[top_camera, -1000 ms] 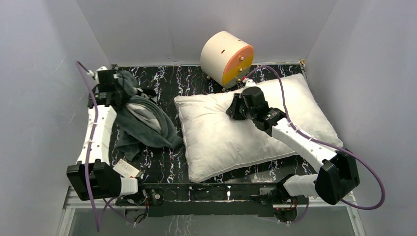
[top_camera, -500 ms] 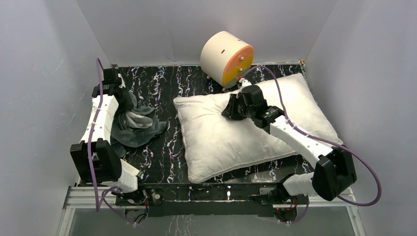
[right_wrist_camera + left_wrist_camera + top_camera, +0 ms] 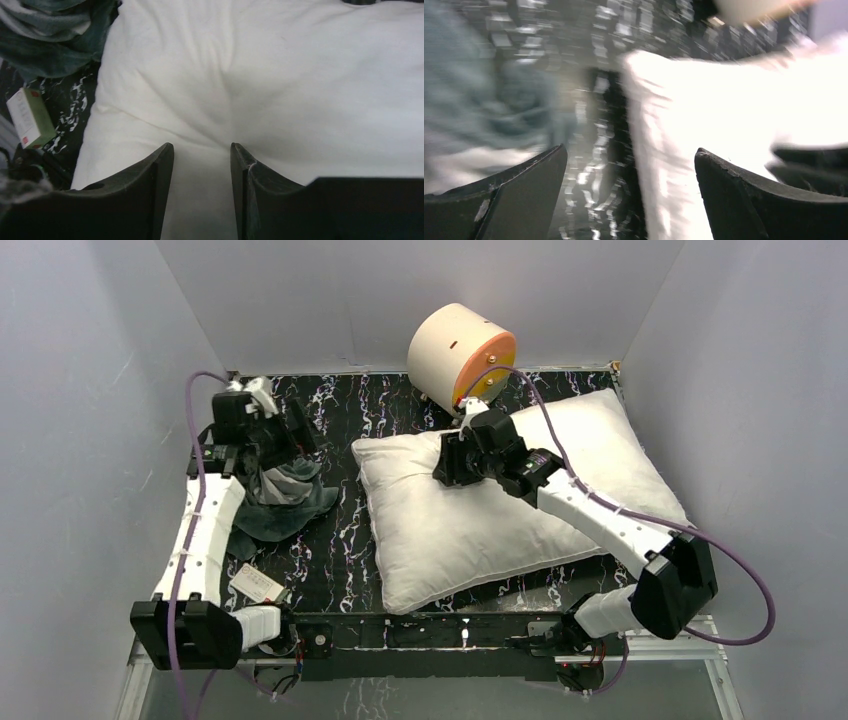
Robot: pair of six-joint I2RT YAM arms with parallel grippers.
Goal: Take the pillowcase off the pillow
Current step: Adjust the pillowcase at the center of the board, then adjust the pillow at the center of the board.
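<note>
The pillowcase (image 3: 278,497) lies off the pillow as a crumpled dark grey heap, with some striped folds, at the table's left. My left gripper (image 3: 295,435) hovers high above the table, open and holding nothing. In the blurred left wrist view the gripper (image 3: 629,155) has the pillowcase (image 3: 479,100) to its left and the pillow (image 3: 724,110) to its right. The bare white pillow (image 3: 520,510) fills the table's middle and right. My right gripper (image 3: 445,468) sits on its far left part. In the right wrist view that gripper (image 3: 201,150) is open, with only the pillow (image 3: 260,75) showing between its fingers.
A cream-and-orange cylinder (image 3: 462,358) stands at the back, just behind the pillow. A small white and green box (image 3: 256,586) lies near the left arm's base and shows in the right wrist view as the box (image 3: 30,117). Grey walls close in the black marbled table (image 3: 340,540).
My left gripper has opened and let go of the pillowcase, which dropped from a hanging bundle into a heap. My right gripper has opened wider and shifted left on the pillow.
</note>
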